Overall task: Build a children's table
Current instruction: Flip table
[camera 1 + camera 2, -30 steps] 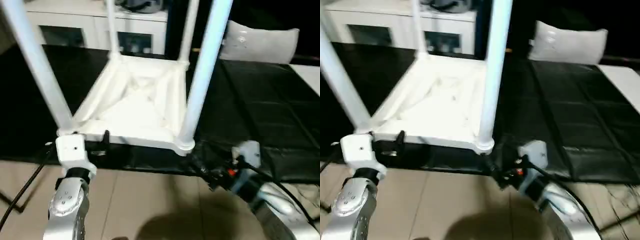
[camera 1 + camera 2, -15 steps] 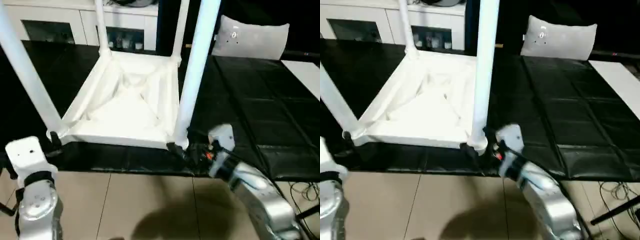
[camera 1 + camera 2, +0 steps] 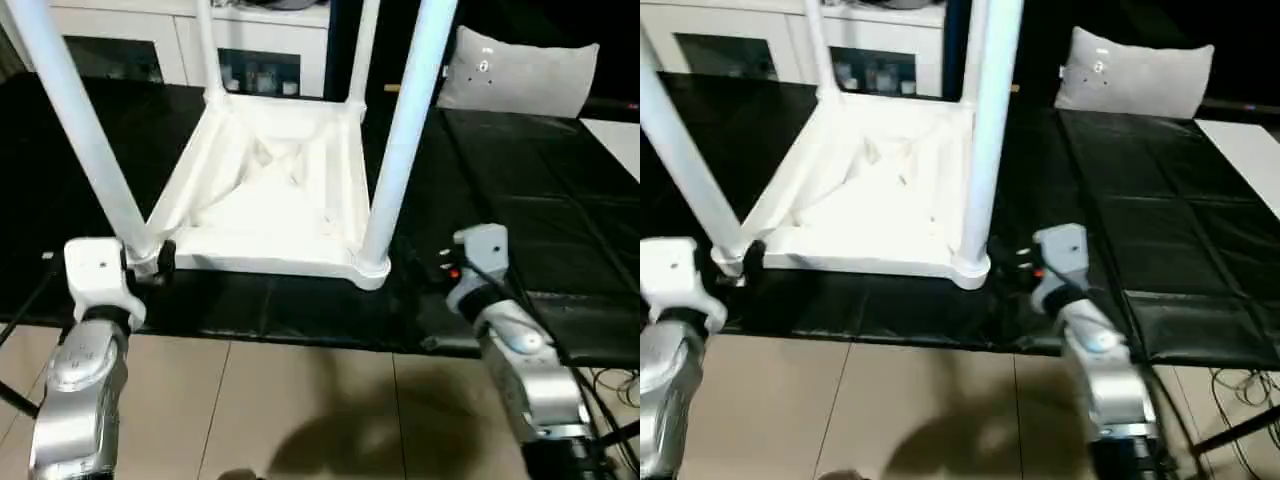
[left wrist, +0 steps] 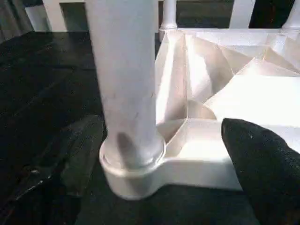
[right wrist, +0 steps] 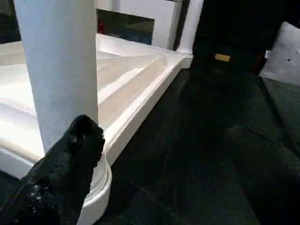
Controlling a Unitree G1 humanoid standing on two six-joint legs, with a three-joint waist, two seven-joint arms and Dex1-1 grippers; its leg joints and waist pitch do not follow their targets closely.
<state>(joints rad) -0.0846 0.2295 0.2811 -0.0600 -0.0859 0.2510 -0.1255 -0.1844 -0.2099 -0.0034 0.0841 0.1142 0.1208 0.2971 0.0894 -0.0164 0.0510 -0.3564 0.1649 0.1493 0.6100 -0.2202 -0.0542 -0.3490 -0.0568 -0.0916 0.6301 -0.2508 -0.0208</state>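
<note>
The left gripper (image 4: 159, 154), fingers spread either side of the near-left leg (image 3: 85, 140), meets the children's table (image 3: 275, 195) – upside down on the black mat (image 3: 520, 220) (legs up) – while the right gripper (image 3: 425, 265) gapes beside the near-right leg (image 3: 405, 140)

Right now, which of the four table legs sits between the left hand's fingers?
The near-left leg: the open left hand straddles its base, one finger on each side. The other three legs have no fingers around them.
</note>
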